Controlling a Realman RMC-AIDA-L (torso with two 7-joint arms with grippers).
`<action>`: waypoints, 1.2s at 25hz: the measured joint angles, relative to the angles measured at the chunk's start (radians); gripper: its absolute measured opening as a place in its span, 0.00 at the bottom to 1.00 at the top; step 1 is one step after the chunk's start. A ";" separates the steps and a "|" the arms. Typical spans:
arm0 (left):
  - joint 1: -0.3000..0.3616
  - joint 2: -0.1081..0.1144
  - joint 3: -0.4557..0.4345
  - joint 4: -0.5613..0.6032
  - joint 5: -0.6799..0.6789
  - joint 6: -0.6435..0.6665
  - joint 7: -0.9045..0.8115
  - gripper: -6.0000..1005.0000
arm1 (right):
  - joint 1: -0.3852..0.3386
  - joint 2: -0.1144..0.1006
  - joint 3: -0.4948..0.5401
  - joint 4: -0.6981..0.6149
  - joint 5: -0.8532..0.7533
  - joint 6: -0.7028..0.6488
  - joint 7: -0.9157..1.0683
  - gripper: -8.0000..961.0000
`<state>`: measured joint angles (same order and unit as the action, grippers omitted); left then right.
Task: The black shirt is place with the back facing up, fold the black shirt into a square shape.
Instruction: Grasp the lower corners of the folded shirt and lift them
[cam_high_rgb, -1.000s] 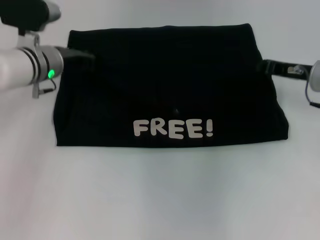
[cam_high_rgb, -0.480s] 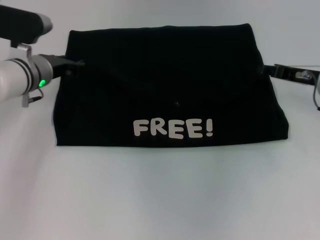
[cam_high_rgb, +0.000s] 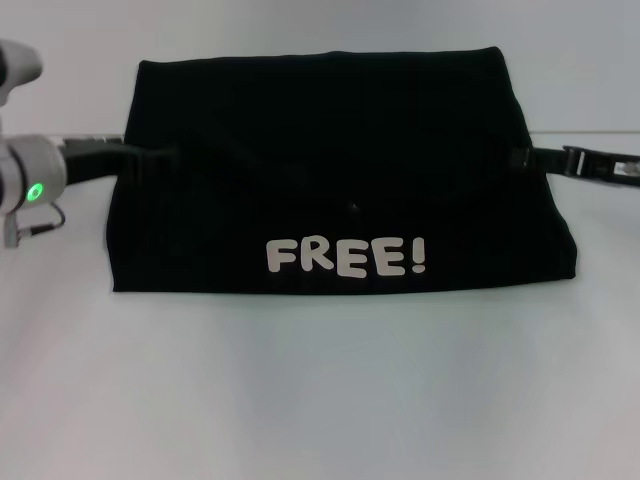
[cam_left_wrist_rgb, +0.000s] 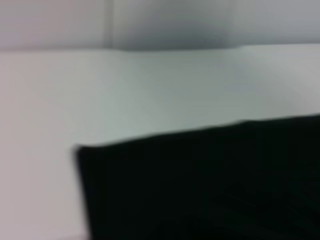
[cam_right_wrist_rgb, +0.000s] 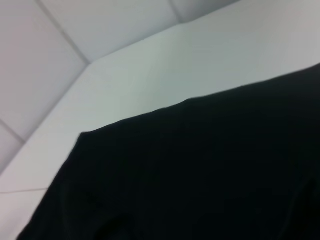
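table: white surface (cam_high_rgb: 320, 400) filled the whole head view, bare in the lower half of the frame; also seen pale behind the cloth in both wrist views.
black shirt: black shirt (cam_high_rgb: 330, 170) lay flat across the upper middle of the head view, already folded into a wide band, wider along its lower edge than its upper edge. Upper edge sat near the top of the frame, lower edge about mid-height. Left wrist view showed one squared corner of it (cam_left_wrist_rgb: 200, 185) on the table; right wrist view showed a broad dark expanse of it (cam_right_wrist_rgb: 200, 175) with an angled edge.
print: white lettering "FREE!" (cam_high_rgb: 346, 257) on the shirt's lower middle, just above the lower fold edge, so the shirt was not plain.
left arm: silver wrist with a green light (cam_high_rgb: 30, 185) at the left edge of the head view, mid-upper height, reaching sideways toward the shirt.
left gripper: left gripper (cam_high_rgb: 150, 160) lay low at the shirt's left edge, black against black cloth; open or closed cannot be told, but not pinching cloth.
right gripper: right gripper (cam_high_rgb: 525, 158) at the shirt's right edge, upper right of the head view, its dark arm running off the right side of the frame; fingers merged with the cloth, but open.
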<state>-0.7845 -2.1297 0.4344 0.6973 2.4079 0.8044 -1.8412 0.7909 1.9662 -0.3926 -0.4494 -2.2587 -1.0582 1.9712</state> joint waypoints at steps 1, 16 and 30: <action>0.020 0.002 0.014 0.031 -0.002 0.069 -0.026 0.80 | -0.010 -0.005 0.001 0.000 0.005 -0.028 0.000 0.73; 0.188 0.007 0.037 0.179 0.026 0.401 -0.272 0.88 | -0.090 -0.019 -0.006 -0.003 0.087 -0.114 -0.006 0.73; 0.169 0.011 0.060 0.077 0.069 0.341 -0.293 0.88 | -0.094 -0.015 -0.006 -0.001 0.085 -0.101 -0.006 0.73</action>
<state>-0.6159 -2.1183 0.4945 0.7740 2.4771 1.1450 -2.1341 0.6967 1.9511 -0.3990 -0.4507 -2.1734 -1.1589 1.9649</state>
